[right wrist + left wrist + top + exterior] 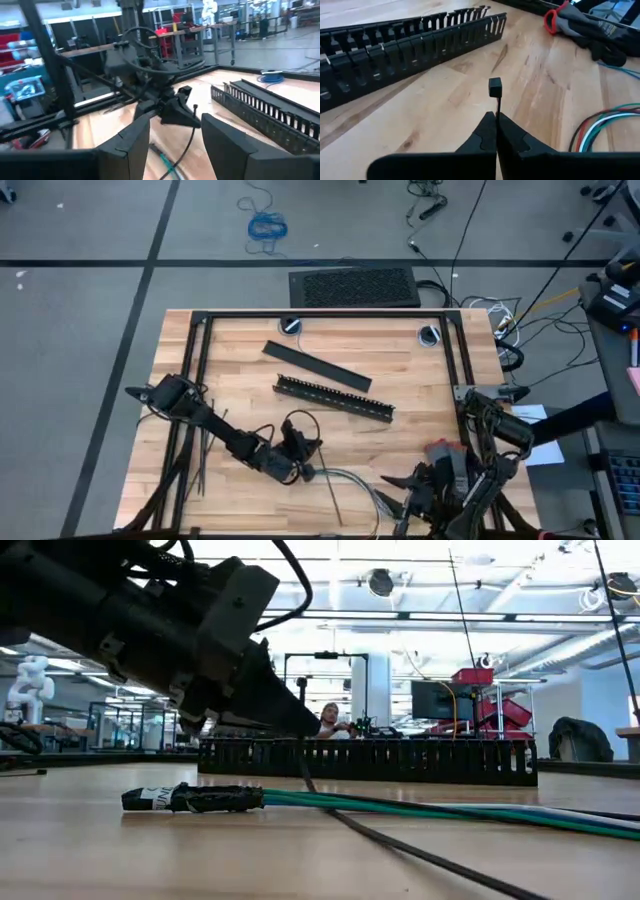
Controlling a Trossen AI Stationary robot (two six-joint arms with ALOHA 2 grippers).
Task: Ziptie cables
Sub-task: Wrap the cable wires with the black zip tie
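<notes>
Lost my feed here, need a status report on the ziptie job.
Left gripper shut on ziptie, head up. Right gripper open, holding nothing. Cables flat on table, unbound. Slotted bar beyond, not blocking.

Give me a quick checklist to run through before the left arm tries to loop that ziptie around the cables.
1. Ziptie gripped: ok, left gripper shut on the strip, head sticking out past the tips.
2. Cables within reach: ok, lying flat on the table beside the left gripper.
3. Right gripper free to help: ok, open and empty.
4. Slotted bar out of the way: ok, lying apart from the bundle.
5. Ziptie already under the cables: no.
</notes>
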